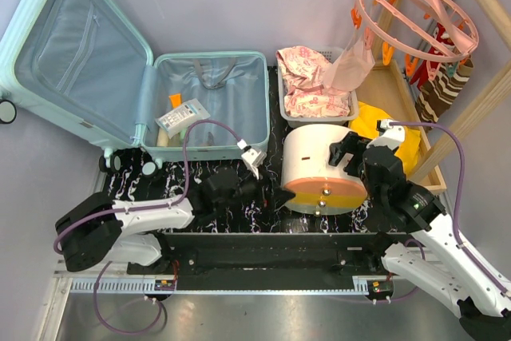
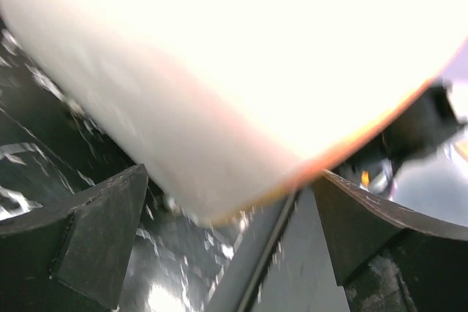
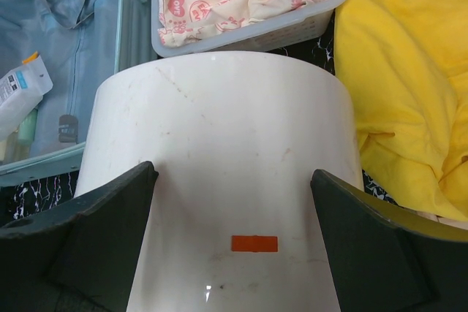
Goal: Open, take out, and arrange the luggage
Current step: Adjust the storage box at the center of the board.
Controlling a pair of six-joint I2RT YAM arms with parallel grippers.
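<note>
My left end effector (image 1: pixel 279 194) is spread wide, nothing between its fingers, pointing at the orange end of the cream cylinder (image 1: pixel 319 167) just ahead of it. My right end effector (image 3: pixel 234 253) is spread too, both its fingers over the outside of the cylinder's curved wall. I cannot tell whether they touch it.

The luggage (image 1: pixel 120 61) lies just beyond and to the left of my left end effector. It is already open, with its lid leaning back on the wall and its base flat on the table (image 1: pixel 136 185). I judge the ribbed shell stiff and smooth, so it would slip in a pinch, and its small wheels could let it roll if pushed. The rim of the base is the best place to hold it. A white pouch (image 1: pixel 182 119) and some small tubes remain inside. They look light and soft, and easy to pinch across the middle.

The cylinder stands between my two end effectors and blocks the right one's way to the luggage. Beyond it is a mesh basket (image 3: pixel 292 31) of pink-printed cloth (image 1: pixel 307 77), with a yellow cloth (image 3: pixel 409 71) to the right.
</note>
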